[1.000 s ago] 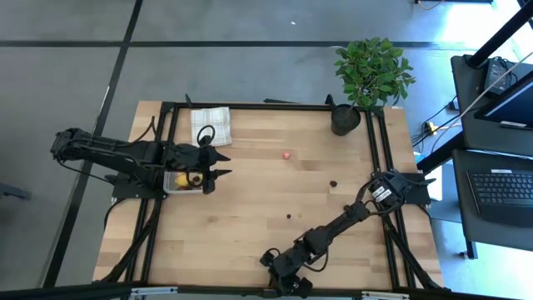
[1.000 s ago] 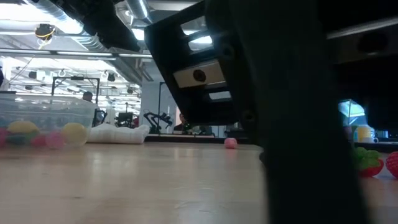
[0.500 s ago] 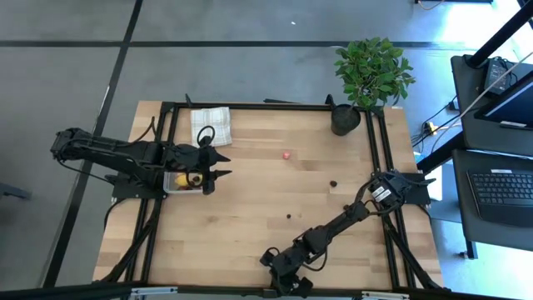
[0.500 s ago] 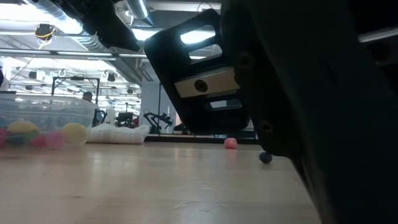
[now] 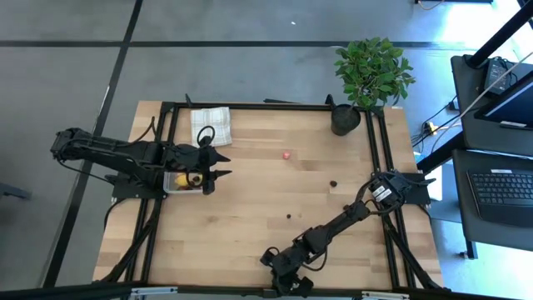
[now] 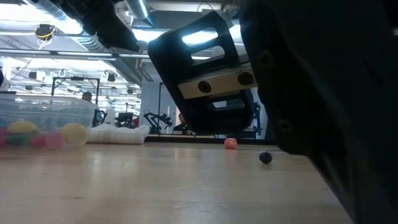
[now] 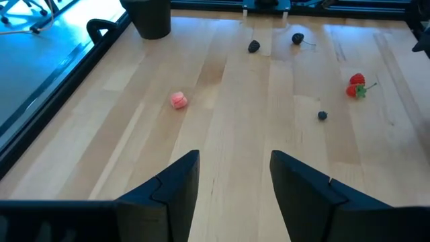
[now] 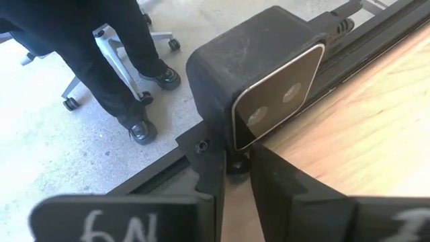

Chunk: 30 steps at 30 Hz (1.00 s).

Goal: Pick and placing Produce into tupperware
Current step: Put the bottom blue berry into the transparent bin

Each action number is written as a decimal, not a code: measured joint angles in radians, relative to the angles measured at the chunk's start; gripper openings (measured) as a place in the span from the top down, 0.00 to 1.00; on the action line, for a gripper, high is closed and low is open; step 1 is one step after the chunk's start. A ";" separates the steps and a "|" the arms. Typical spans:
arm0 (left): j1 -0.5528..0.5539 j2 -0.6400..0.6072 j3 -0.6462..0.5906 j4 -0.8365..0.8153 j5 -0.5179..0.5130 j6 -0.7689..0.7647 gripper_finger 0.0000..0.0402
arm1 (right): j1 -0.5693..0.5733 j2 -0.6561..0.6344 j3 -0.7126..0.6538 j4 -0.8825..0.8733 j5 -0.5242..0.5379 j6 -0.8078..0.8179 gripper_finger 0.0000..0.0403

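At 6 o'clock, hard on the table (image 5: pixel 250 225) edge: right gripper (image 5: pixel 281 273) down low, nose-to-nose with the low camera's housing (image 8: pixel 269 87). Judged to be reaching for a piece lying out at that rim. Nearly closed and still closing; cannot tell whether holding anything.

Just past it toward the centre: small dark piece (image 5: pixel 289 216) lying loose, not yet collected. Strawberry-like piece (image 7: pixel 356 86) also loose on the wood, seen from the left wrist.

At 9 o'clock: tupperware (image 5: pixel 169 185) holding two yellow lemon-like pieces (image 6: pixel 73 132) and some pink ones. Left gripper (image 5: pixel 218 166) hovering at its 3 o'clock end, fingers (image 7: pixel 168 195) spread with nothing between. Probably parked there to keep the container steady or to wait its turn.

At 3 o'clock: another dark piece (image 5: pixel 333 183), apart from everything.

Toward 12 o'clock: pink piece (image 5: pixel 286 154) alone.

Farthest: folded cloth (image 5: pixel 210 125) at 11 o'clock, plant pot (image 5: pixel 345 119) at 1 o'clock, both well clear of the work.
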 joint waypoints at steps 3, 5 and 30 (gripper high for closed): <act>0.000 0.000 0.000 0.000 0.000 0.000 0.56 | 0.000 0.000 0.000 -0.005 0.000 0.001 0.86; 0.000 0.000 0.000 0.000 0.000 0.000 0.56 | 0.000 0.000 -0.001 -0.009 0.000 0.006 0.87; -0.060 0.000 0.001 0.002 0.000 0.000 0.56 | -0.003 -0.070 -0.003 -0.147 0.053 0.018 0.99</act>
